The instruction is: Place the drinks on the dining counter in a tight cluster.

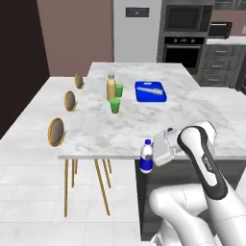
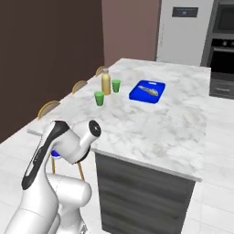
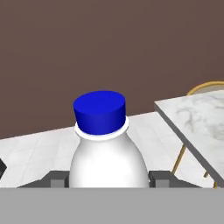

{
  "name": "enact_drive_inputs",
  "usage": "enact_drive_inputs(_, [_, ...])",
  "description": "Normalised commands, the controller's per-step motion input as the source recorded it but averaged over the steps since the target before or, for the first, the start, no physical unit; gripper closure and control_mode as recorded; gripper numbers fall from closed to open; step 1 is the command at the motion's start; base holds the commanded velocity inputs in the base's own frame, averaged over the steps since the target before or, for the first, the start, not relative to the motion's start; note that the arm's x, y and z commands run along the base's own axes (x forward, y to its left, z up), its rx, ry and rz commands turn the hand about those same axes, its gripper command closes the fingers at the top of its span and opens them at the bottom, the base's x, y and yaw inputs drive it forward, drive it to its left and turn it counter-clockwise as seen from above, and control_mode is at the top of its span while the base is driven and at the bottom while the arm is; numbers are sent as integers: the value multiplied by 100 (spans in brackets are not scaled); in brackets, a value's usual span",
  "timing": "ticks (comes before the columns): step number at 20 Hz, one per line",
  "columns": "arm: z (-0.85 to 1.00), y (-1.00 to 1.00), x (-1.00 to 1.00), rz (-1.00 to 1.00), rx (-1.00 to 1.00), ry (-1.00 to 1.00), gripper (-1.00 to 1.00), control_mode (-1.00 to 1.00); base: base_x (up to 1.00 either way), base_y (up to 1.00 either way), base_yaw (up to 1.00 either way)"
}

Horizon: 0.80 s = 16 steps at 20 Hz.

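My gripper (image 1: 153, 154) is shut on the small water bottle (image 1: 146, 156), white with a blue cap and blue label. It holds the bottle upright just off the near edge of the dining counter (image 1: 96, 137), at about the height of the top. In the hand view the water bottle (image 3: 106, 151) stands between the two grey fingers (image 3: 56, 179), with the dining counter's corner (image 3: 197, 118) to its right. The tall yellow juice bottle (image 1: 111, 87) (image 2: 106, 82) stands far back on the marble top, between two green cups.
Two green cups (image 1: 115, 105) (image 1: 119, 90) flank the juice bottle. A blue cutting board (image 1: 151, 91) with a knife on it lies further right. Round tan bar stools (image 1: 56, 131) line the counter's left side. Fridge and ovens stand behind.
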Motion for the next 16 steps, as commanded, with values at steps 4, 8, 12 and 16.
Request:
enact_drive_inputs(4, [0,0,0,0,0,0,100,100,52,36,-23])
enact_drive_inputs(8, [0,0,0,0,0,0,100,100,50,45,-22])
enact_drive_inputs(12, [0,0,0,0,0,0,100,100,61,37,-19])
enact_drive_inputs(16, [0,0,0,0,0,0,100,100,64,28,-17])
